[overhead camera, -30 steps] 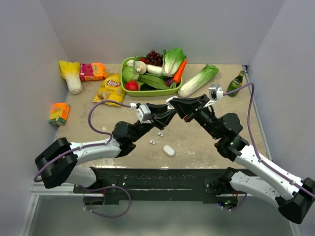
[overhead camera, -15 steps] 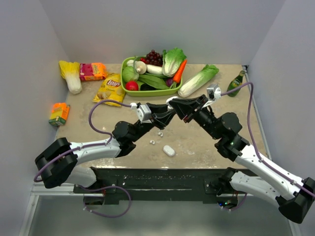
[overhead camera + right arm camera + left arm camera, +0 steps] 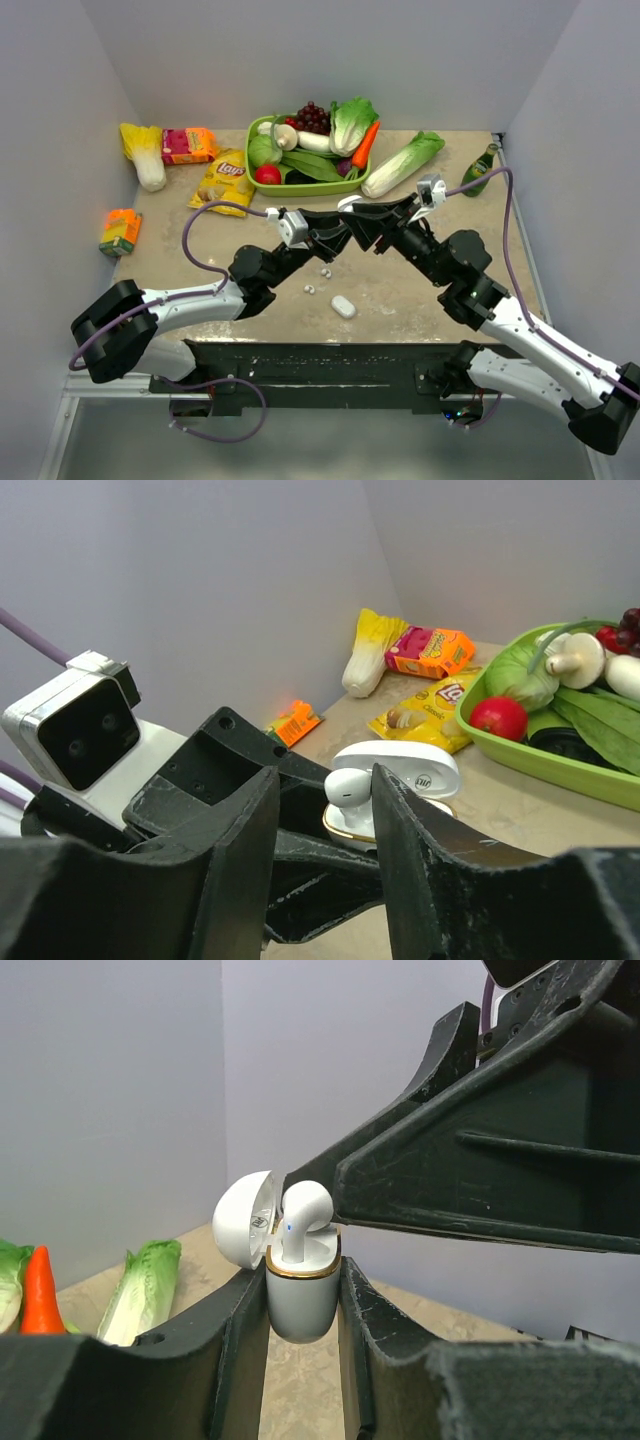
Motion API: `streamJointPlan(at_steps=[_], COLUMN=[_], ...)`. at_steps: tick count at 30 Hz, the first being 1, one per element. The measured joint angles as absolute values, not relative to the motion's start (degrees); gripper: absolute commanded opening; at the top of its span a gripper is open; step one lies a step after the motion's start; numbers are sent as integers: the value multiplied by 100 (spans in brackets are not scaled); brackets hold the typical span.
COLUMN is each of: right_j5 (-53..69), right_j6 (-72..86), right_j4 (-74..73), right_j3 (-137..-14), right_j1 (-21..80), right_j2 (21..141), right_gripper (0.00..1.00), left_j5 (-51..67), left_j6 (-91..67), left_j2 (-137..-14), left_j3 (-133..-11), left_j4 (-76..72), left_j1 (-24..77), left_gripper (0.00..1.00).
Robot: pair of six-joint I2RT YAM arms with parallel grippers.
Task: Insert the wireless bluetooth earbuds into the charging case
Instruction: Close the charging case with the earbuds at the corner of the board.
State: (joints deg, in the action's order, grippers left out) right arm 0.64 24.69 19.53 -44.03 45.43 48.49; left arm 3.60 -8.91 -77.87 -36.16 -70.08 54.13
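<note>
**Grip state.** The left gripper (image 3: pixel 300 1278) is clamping the white plastic charging case with a gold rim (image 3: pixel 298 1312) by its lower body, with one finger pressing on each side. It is holding the case upright, clear of the beige tabletop (image 3: pixel 160 255). The domed lid (image 3: pixel 240 1228) is standing open and tilting back, away from the right arm.

**Task item.** One glossy white plastic earbud (image 3: pixel 303 1210) is sitting stem-down in the case, and its rounded head is projecting above the gold rim. The right gripper (image 3: pixel 322 785) is straddling this earbud with its jaws parted and is grasping nothing. One finger (image 3: pixel 410 810) is lying against or just beside the earbud head; which of the two cannot be told. The other finger is standing off, leaving a visible gap.

**Clearances.**
- Both grippers are meeting tip to tip over the middle of the table.
- Two loose white earbuds (image 3: pixel 325 271) (image 3: pixel 309 290) are lying on the surface near each other, below that meeting point.
- A closed white oval case (image 3: pixel 343 306) is resting just beyond them, toward the near edge.
- Bare tabletop is lying open to the left of the left arm, between the yellow chips bag (image 3: pixel 225 182) and the near edge.
- A green plastic tray (image 3: pixel 300 188) of vegetables and a long green-and-white cabbage (image 3: pixel 403 163) are occupying the far edge.
- A dark green bottle (image 3: pixel 480 168) is standing at the far right corner.
- An orange carton (image 3: pixel 120 230) is sitting at the left edge.
</note>
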Motion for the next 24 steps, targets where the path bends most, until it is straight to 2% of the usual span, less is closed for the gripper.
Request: streamJointPlan(at_steps=[18, 24], right_j5=[-672, -1024], right_j6=[2460, 2388], right_j4=[1282, 1063], right_j3=[-4777, -4777], right_j1=[4528, 4525], right_j2=[4827, 4407], right_gripper=[52, 52], left_j5=[408, 427], left_j6=[-888, -891], left_j2=[-7762, -7570], left_j3=[-3612, -3415], left_j4=[-7207, -7255], left_j1=[5404, 5408], left_gripper=[0, 0])
